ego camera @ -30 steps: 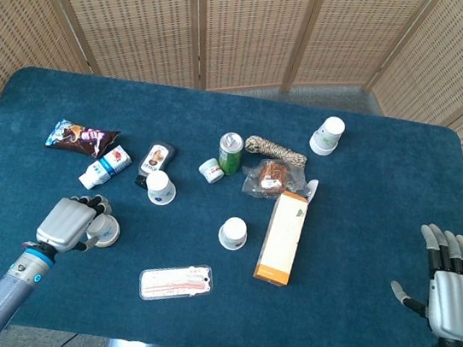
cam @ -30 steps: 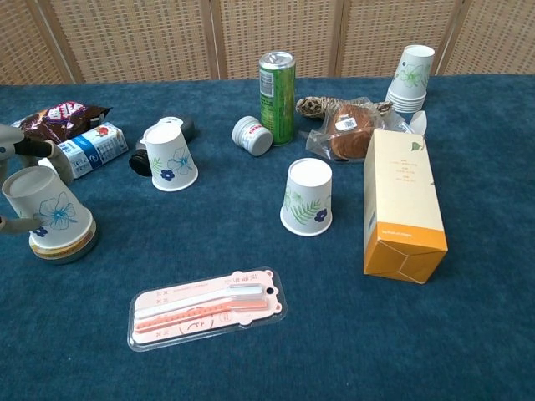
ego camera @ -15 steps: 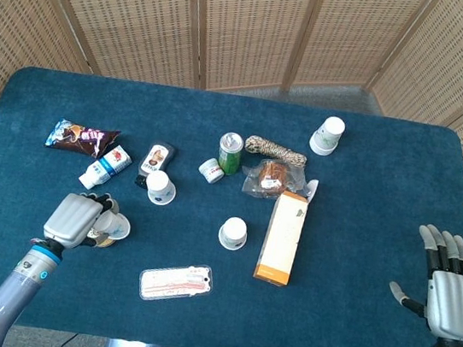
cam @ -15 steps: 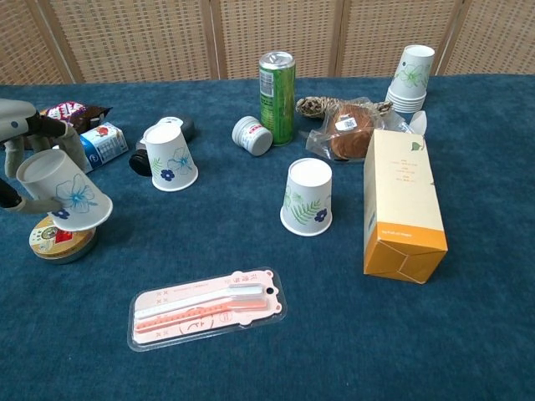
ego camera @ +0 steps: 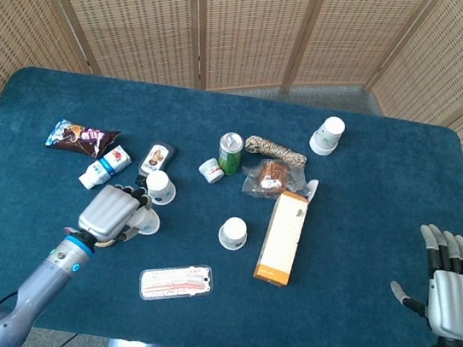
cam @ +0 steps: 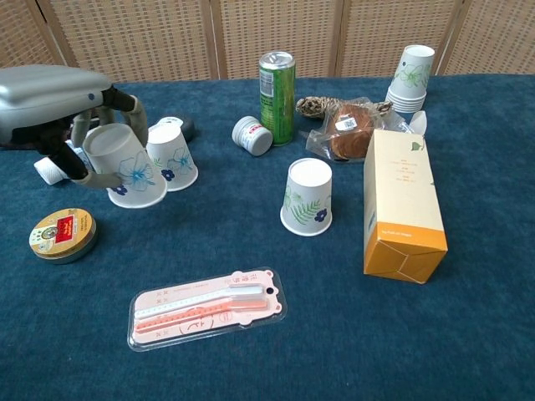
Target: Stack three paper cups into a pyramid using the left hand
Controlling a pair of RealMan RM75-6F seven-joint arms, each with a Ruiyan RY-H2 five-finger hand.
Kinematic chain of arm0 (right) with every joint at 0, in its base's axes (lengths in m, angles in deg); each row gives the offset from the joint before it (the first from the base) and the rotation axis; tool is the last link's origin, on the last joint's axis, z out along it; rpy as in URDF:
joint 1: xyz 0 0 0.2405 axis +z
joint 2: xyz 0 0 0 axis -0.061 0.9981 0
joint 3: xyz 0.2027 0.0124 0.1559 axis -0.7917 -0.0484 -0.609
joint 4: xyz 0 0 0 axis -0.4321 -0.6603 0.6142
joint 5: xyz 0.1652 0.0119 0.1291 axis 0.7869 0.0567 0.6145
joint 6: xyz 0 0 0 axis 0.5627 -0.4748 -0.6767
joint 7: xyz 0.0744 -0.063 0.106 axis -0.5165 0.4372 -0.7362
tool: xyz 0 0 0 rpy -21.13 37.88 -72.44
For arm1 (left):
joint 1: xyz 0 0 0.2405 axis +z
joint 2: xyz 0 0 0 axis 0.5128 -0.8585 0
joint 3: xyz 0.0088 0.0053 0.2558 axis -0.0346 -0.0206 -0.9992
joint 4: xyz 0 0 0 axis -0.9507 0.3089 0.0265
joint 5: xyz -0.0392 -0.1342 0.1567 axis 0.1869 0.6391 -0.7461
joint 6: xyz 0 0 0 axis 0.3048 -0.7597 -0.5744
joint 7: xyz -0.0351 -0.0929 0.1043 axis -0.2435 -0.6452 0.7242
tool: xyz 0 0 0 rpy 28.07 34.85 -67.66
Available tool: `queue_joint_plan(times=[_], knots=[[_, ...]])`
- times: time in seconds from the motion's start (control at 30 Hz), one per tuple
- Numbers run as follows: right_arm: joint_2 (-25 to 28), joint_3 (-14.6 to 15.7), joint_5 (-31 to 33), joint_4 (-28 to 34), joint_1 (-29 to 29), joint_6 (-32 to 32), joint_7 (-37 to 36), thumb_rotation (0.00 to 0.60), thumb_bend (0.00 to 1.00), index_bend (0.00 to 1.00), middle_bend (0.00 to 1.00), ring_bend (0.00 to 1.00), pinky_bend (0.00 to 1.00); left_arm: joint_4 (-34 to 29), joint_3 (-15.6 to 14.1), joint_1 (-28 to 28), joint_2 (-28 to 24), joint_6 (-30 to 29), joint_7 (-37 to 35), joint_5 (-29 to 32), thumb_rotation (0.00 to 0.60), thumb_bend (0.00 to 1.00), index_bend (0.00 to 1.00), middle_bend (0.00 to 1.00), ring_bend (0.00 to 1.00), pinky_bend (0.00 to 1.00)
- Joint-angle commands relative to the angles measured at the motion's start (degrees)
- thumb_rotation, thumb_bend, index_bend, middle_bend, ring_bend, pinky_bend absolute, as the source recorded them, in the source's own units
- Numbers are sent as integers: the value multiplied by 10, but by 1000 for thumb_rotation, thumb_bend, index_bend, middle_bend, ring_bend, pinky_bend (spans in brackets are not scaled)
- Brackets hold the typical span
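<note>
Lifted off the round tin (cam: pixel 63 235) where it sat a second ago, the blue-flower paper cup (cam: pixel 124 167) now rides tilted in the left robot hand (ego camera: pixel 110 213), carried rightward until it hangs just beside the second blue-flower cup (cam: pixel 172 155), which stands upside down on the table (ego camera: pixel 357 260). Grey fingers (cam: pixel 74 140) wrap the held cup's wall, its mouth angled down and clear of the cloth. A third inverted cup with a fern print (cam: pixel 307 197) stands well apart, toward the middle.

Dark blue, short-napped fabric covers the table, its corners rounded. Behind it rise woven cane screen panels (ego camera: pixel 244 20) in pale wood frames.

Around the cups lie a glossy green can (cam: pixel 277 85), a small white jar (cam: pixel 252 135) on its side, a coil of rope (ego camera: pixel 275 150), a bun in clear wrap (cam: pixel 349 131), a tall orange-and-cream carton (cam: pixel 403 205), a nested stack of cups (cam: pixel 411 78), and a pink blister pack of toothbrushes (cam: pixel 208 307). At the near right edge the right robot hand (ego camera: pixel 449 286) hovers above the table, fingers apart, holding nothing.
</note>
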Motion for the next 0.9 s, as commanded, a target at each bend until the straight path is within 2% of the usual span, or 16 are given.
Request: queue_joint_plan(times=[0.03,0.47,0.9], knots=[[0,-1,2,-1,1,-2,-1,600,192,13,0,0,0,8,9,-31,28,11,32,35,600,302,390,364,424,534],[6,1,3,-1,0,-5,-17,600,191,13,0,0,0,70,25,-106,158,-35,125,127,600,301,361,332,397,521],[9,-1,9,-2,0,-8,-28,600,193,12,0,0,0,99,28,-148,212,-66,164,169,600,301,345,317,383,520]])
